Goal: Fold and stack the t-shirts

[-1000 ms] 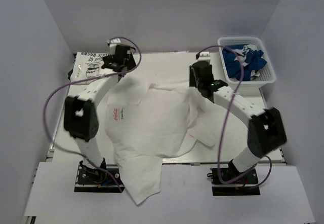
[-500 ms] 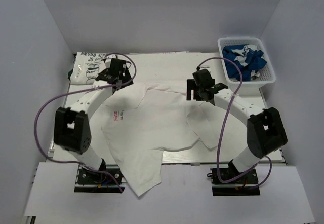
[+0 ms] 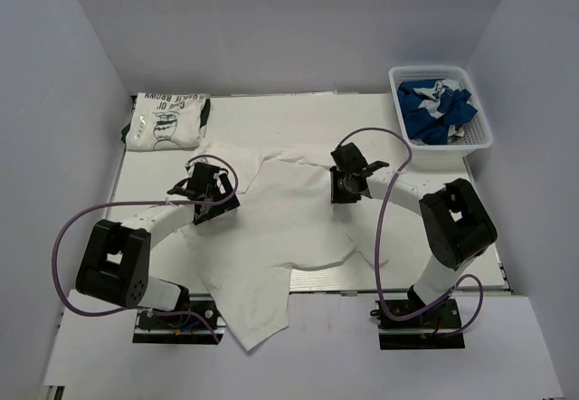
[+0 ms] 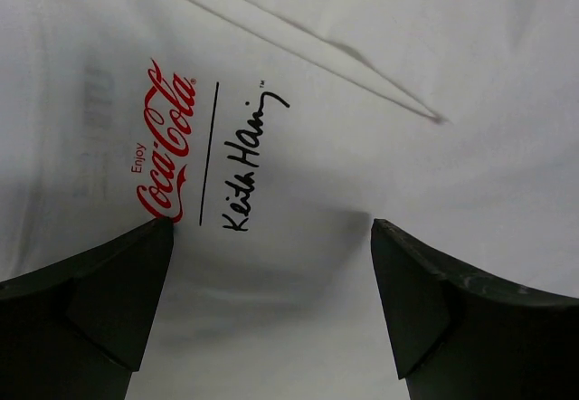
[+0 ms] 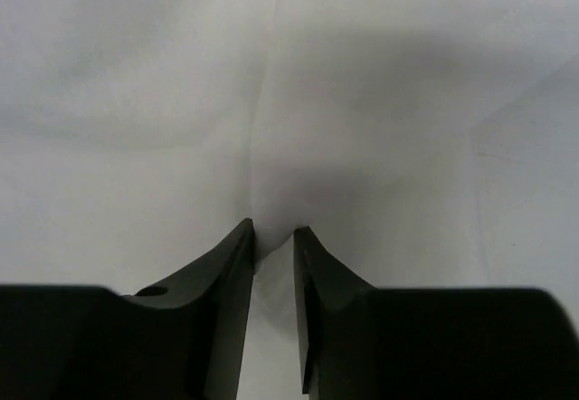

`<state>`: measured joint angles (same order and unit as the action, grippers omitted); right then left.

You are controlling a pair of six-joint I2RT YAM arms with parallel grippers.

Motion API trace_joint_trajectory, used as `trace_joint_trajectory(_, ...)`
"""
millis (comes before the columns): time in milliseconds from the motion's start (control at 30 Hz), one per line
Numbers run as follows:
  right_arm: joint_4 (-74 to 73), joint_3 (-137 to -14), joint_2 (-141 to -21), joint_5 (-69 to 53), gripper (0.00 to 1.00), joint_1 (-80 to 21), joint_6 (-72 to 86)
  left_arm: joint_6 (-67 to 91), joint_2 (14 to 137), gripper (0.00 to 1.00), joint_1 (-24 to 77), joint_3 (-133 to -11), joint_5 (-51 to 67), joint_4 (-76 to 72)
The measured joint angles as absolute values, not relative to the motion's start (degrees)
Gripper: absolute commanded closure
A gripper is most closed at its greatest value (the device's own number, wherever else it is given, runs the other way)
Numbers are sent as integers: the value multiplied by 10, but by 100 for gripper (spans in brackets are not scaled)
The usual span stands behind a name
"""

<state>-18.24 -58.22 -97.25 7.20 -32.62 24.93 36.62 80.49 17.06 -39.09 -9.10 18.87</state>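
Observation:
A white t-shirt with a red Coca-Cola graphic (image 3: pixel 271 228) lies spread and rumpled on the table, one sleeve hanging over the near edge. My left gripper (image 3: pixel 211 201) hovers low over its left chest, open, with the red lettering (image 4: pixel 163 147) just ahead of my fingertips (image 4: pixel 136 273) and nothing between them. My right gripper (image 3: pixel 336 187) sits on the shirt's right side, shut on a small pinched ridge of white cloth (image 5: pixel 273 223). A folded white t-shirt with green print (image 3: pixel 166 119) rests at the back left. A royal blue t-shirt (image 3: pixel 434 106) lies bunched in the basket.
The white plastic mesh basket (image 3: pixel 479 142) stands at the back right corner. White walls enclose the table on three sides. Purple cables loop off both arms above the shirt.
Both arms have drawn back from the far side toward the near side and come down onto the shirt. The right gripper opened, then closed on a fold. The shirt now lies flatter.

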Motion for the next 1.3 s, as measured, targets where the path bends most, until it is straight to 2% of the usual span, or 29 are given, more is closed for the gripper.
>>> trace_joint_trajectory(33, -179, -582, -975, 75, 80, -326, 259, 368, 806, 0, 171, -391, -92, 186)
trace_joint_trajectory(100, -179, -584, -979, 89, 99, -325, 275, 371, 812, 0, 171, -392, -96, 183)
trace_joint_trajectory(333, -237, -611, -983, 214, 100, -306, 312, 387, 863, 0, 174, -428, -140, 183)
trace_joint_trajectory(600, -299, -627, -982, 345, 100, -206, 270, 389, 891, 0, 175, -450, -170, 180)
trace_joint_trajectory(700, -322, -632, -984, 384, 90, -176, 257, 389, 895, 0, 175, -456, -175, 184)
trace_joint_trajectory(733, -330, -635, -986, 391, 83, -169, 255, 388, 896, 0, 175, -458, -175, 187)
trace_joint_trajectory(800, -345, -644, -989, 409, 75, -159, 250, 386, 895, 0, 175, -459, -175, 189)
trace_joint_trajectory(867, -353, -651, -988, 425, 59, -146, 244, 379, 894, 0, 175, -459, -173, 190)
trace_joint_trajectory(900, -357, -655, -988, 425, 46, -139, 230, 375, 893, 0, 175, -459, -171, 190)
trace_joint_trajectory(1000, -362, -656, -976, 397, 24, -135, 207, 361, 885, 0, 174, -455, -153, 189)
trace_joint_trajectory(1033, -363, -655, -968, 378, 10, -137, 201, 358, 881, 0, 173, -453, -144, 190)
trace_joint_trajectory(1300, -300, -552, -790, 171, 10, -169, 172, 345, 832, 0, 172, -448, -85, 205)
